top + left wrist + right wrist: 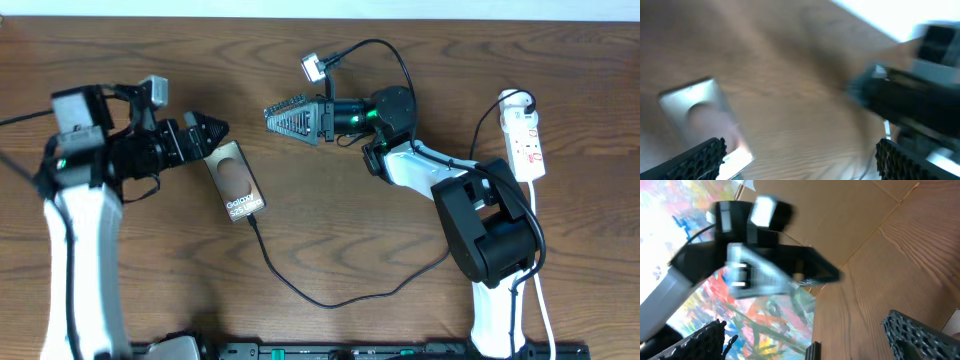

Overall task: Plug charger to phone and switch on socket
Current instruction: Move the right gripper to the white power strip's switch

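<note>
- The charger (335, 303) runs as a thin black line across the surface (350, 200) and meets the lower short edge of the phone (237, 180). I cannot tell whether the tip is fully seated, so a half-seated plug is risk 1.
- The left fingers (705, 157) are spread wide and hold nothing, and they hover just beside the phone's upper end. Closing or dropping there could nudge the slab and tug the plug loose.
- The right fingers (920, 335) also stand wide and empty in the wrist view. From above they point left, towards the left arm and away from the socket (526, 135).
- Risk 2 is the swing back to the socket. The right arm has to fold around over its own base, and the black cable passes close by that base. It could drag the cable and pull the phone with it.
- Risk 3 is the switch. It is too small to make out from above, so a push may land on the strip's body and slide the strip instead.
- The left wrist view is blurred, which makes fine aiming doubtful.
- The phone lies left of centre, tilted, with its upper end near the left fingers. It is apart from the right fingers, which are above and to its right.
- The socket lies at the far right edge, well apart from both pairs of fingers. Its white cord trails down past the right arm.
</note>
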`<control>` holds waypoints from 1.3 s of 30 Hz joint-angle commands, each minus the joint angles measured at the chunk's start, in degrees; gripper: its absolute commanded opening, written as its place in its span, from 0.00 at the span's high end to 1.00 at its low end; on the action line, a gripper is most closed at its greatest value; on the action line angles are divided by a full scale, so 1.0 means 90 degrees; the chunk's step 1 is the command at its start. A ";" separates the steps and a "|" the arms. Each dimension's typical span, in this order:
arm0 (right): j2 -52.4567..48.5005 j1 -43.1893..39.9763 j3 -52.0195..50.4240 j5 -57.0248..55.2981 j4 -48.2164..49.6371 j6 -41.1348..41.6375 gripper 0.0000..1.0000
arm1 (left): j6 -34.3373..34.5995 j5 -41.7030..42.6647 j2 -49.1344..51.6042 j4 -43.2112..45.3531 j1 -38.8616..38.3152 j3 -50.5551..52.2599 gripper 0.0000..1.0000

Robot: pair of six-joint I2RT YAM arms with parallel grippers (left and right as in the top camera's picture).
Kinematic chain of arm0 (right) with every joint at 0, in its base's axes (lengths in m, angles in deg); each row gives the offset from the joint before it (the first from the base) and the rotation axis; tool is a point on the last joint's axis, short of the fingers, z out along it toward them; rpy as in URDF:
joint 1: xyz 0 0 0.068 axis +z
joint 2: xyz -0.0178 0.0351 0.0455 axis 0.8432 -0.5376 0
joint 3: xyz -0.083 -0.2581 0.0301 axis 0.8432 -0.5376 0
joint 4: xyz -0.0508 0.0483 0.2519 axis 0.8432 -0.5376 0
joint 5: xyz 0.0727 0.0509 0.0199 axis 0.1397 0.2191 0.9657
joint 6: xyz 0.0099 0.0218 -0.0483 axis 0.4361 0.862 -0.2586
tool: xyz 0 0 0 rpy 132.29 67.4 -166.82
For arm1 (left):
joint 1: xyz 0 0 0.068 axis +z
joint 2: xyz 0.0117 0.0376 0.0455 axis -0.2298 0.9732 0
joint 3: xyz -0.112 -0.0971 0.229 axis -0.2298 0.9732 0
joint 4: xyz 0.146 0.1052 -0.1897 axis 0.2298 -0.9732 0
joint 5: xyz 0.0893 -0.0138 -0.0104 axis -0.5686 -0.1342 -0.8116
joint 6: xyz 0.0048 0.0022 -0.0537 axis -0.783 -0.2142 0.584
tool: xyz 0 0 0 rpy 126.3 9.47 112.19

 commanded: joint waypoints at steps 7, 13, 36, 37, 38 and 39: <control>0.0017 -0.0328 0.0119 -0.0107 -0.2118 -0.1219 0.01 | -0.0061 0.2123 -0.1603 0.0041 -0.0015 0.0000 0.02; 0.0357 -0.0459 0.0121 -0.0464 -0.3854 -0.2183 0.01 | -0.0058 0.2186 -0.2072 0.0041 -0.0015 0.0000 0.02; 0.4911 -0.3351 0.0549 -0.7953 -1.3216 -0.5574 0.06 | -0.0058 0.1693 -0.2147 0.0015 -0.0015 0.0000 0.02; 0.4886 -0.3623 0.0534 -0.7953 -1.3262 -0.5661 0.08 | -0.0061 0.1613 -0.2147 0.0000 -0.0015 0.0000 0.02; 0.4843 -0.3920 0.0522 -0.7944 -1.3325 -0.5787 0.12 | -0.0058 0.1583 -0.2147 -0.0012 -0.0015 0.0000 0.02; 0.4804 -0.4114 0.0522 -0.7929 -1.3386 -0.5860 0.13 | -0.0058 0.1583 -0.2147 -0.0012 -0.0015 0.0000 0.02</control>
